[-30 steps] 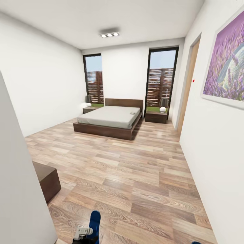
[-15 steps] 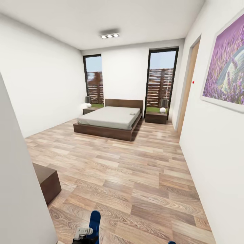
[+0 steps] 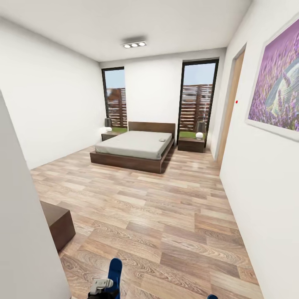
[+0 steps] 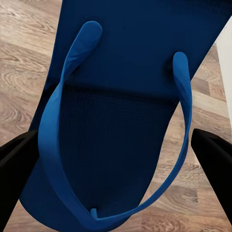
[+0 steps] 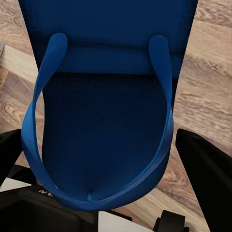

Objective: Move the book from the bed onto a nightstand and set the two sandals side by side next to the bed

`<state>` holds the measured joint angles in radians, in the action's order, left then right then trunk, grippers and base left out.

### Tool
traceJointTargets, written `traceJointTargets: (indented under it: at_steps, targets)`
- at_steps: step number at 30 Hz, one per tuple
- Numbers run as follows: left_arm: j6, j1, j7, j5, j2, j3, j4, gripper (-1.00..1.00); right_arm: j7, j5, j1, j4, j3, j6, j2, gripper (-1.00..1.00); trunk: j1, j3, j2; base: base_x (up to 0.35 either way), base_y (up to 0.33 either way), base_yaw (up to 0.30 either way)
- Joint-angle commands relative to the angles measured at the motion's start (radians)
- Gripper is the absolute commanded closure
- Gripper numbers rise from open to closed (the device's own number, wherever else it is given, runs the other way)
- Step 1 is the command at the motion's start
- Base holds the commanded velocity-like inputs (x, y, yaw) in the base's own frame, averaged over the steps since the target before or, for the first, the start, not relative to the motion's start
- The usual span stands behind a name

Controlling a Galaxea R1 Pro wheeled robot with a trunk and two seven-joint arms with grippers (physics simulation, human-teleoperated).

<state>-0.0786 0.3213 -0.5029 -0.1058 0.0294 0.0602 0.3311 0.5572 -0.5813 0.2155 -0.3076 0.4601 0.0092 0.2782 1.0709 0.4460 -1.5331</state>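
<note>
Both end effectors carry one sandal each: left end effector [image 4: 116, 159] pinches a blue sandal [image 4: 125, 111], right end effector [image 5: 104, 159] pinches the other sandal [image 5: 106, 96], ready for the far bed [image 3: 135, 147], where a small object, perhaps the book [image 3: 162, 140], lies.

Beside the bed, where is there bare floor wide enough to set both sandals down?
Widest bare floor lies before the bed's foot and along its door-side edge, toward the right nightstand. The strip between the bed and the left wall also looks free. It is crowded only at the headboard corners, where nightstands stand.
</note>
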Motion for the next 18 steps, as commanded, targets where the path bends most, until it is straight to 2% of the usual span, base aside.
traceJointTargets:
  at_steps: [1,9,18]
  targets:
    - [0.001,0.001,-0.005,-0.005,0.000,0.004,-0.001,1.00,0.002,-0.009,0.001,0.000,0.005,0.001,-0.001,1.00,0.000,0.001,-0.001,0.000,0.000,0.000]
    - [0.001,0.001,-0.002,-0.006,0.000,0.004,-0.014,1.00,0.003,-0.008,0.001,-0.001,0.003,0.002,-0.005,1.00,0.000,0.001,-0.001,0.000,0.000,-0.034]
    - [0.001,0.001,-0.001,-0.008,0.000,0.006,-0.015,1.00,0.004,-0.008,0.001,-0.001,0.003,0.002,-0.005,1.00,0.000,0.001,-0.001,0.000,0.000,-0.265]
